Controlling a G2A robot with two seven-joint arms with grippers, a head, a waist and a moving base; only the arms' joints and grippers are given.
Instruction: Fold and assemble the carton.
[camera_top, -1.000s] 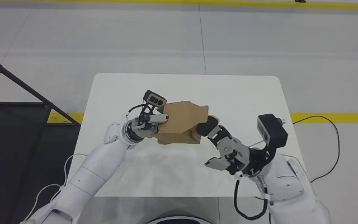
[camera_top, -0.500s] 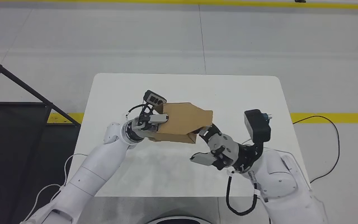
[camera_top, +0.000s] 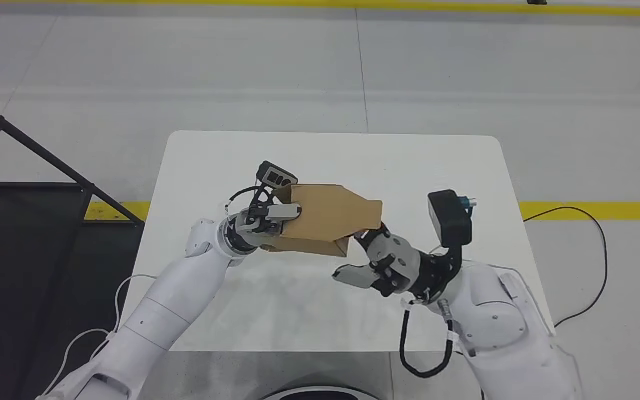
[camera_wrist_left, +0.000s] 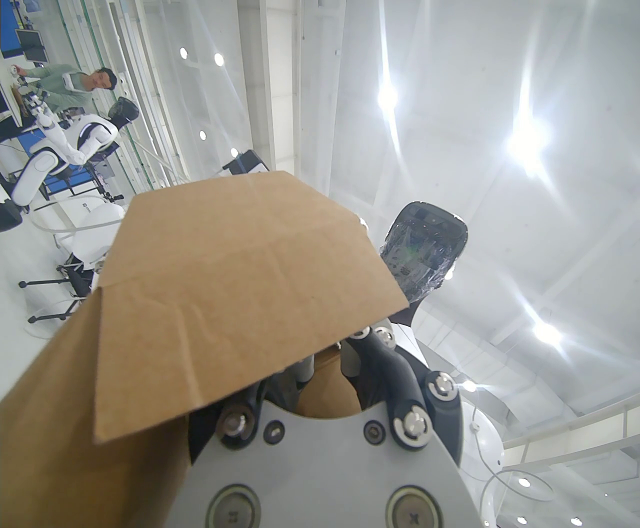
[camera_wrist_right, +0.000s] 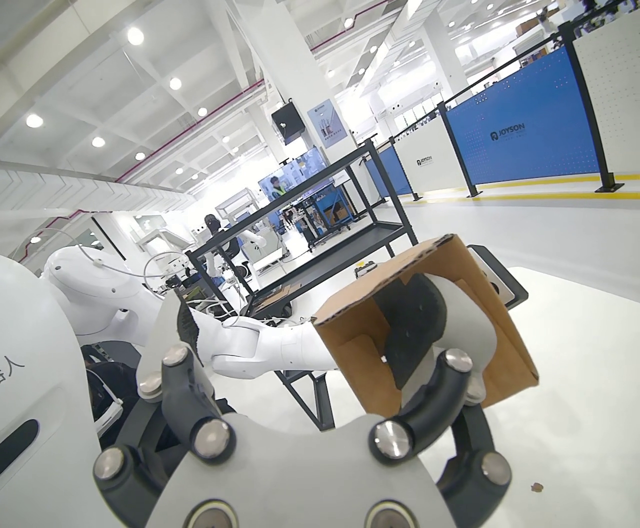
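Fingers (camera_wrist_left: 372, 357) of left gripper (camera_top: 272, 216) pinch carton (camera_top: 325, 215) wall. Right gripper (camera_top: 362, 257) spread wide, one finger inside carton's open end, other outside.

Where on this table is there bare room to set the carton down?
Bare: the table's far strip beyond the carton, its far right corner, and the near patch between the two arms. Crowded: the centre, where the left gripper holds the carton and the right gripper, fingers open, meets its end.
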